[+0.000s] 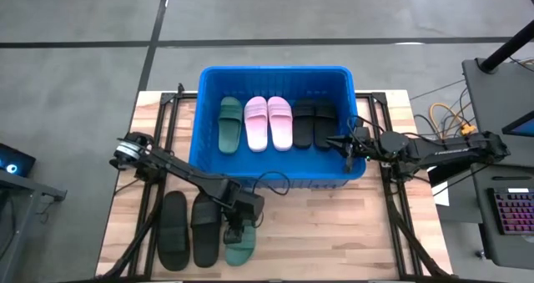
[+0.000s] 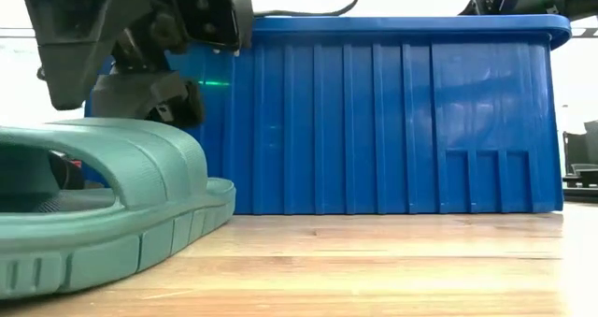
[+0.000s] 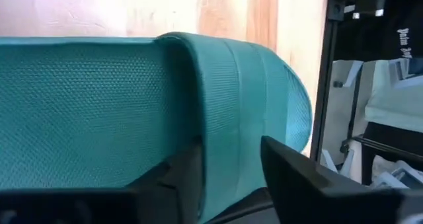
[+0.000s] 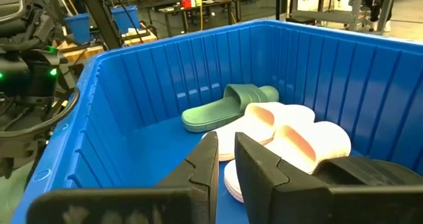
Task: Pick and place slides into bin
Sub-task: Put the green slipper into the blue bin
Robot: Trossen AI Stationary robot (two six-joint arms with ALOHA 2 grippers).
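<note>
A dark green slide (image 1: 243, 251) lies on its sole on the table near the front edge; it also shows in the low view (image 2: 93, 214). My left gripper (image 1: 237, 232) stands over its strap and is closing on it. The blue bin (image 1: 200, 108) holds one green slide (image 1: 230, 124), a pink pair (image 1: 268, 123) and a black pair (image 1: 314, 123). My right gripper (image 1: 345, 143) hovers over the bin's right side, shut and empty. Two black slides (image 1: 188, 230) lie on the table, left of the green one. My left gripper (image 3: 231, 184) has the smooth rear rim of the green slide's strap (image 3: 231, 118) between its two fingers. It comes from above, pointing down, with the fingers across the strap's edge. One finger (image 3: 178, 181) is over the textured strap top, the other (image 3: 291, 178) toward the heel. The slide's sole rests on the table.
The bin's near wall (image 2: 392, 111) rises just beyond the green slide. Black frame rails run along the table's left and right sides (image 1: 392, 208). Bare wood lies between the bin and the front edge on the right (image 1: 334, 233).
</note>
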